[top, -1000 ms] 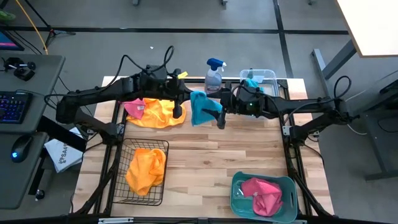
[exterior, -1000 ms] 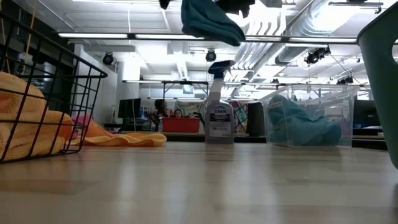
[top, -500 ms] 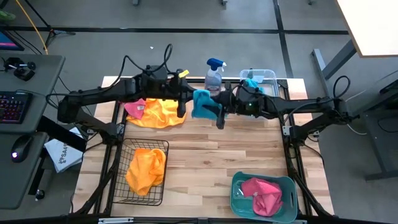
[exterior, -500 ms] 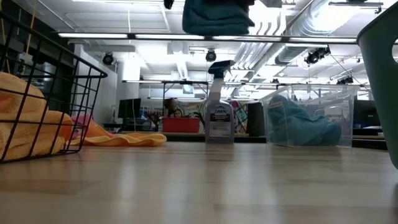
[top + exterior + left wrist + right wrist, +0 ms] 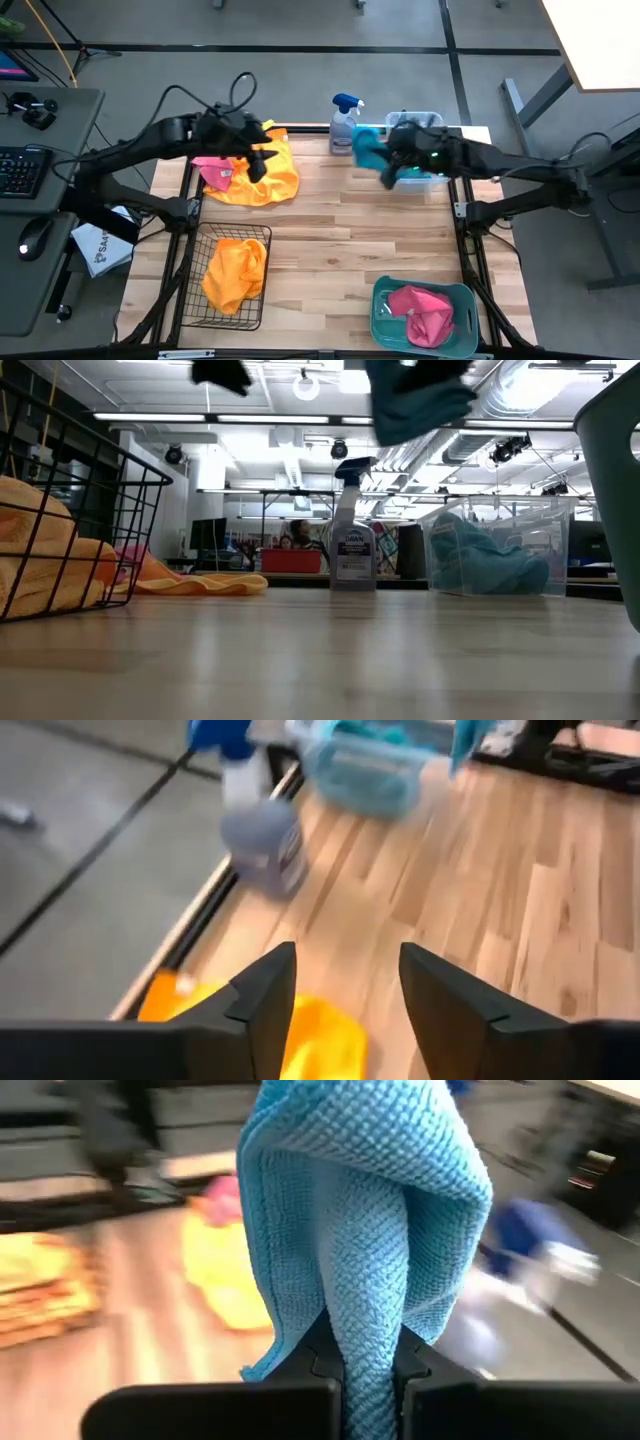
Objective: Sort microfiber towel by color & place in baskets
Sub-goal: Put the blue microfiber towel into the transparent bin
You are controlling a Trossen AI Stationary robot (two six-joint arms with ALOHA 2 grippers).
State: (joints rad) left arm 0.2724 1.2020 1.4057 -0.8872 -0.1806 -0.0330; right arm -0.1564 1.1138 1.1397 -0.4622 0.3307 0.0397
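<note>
- Since a second ago the right gripper (image 5: 385, 172), pinching the turquoise towel (image 5: 368, 146), swung right to the clear tub (image 5: 432, 121).
- Left gripper (image 5: 257, 165): spread, empty, over the orange towel (image 5: 272, 178).
- Soft, light; grab a bunched fold.

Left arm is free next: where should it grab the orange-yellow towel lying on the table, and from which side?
Come straight down with the open left gripper onto a raised fold near the middle of the orange-yellow towel. It lies flat and rumpled, so a crest pinches best. Stay off the edge where the pink towel adjoins it.
</note>
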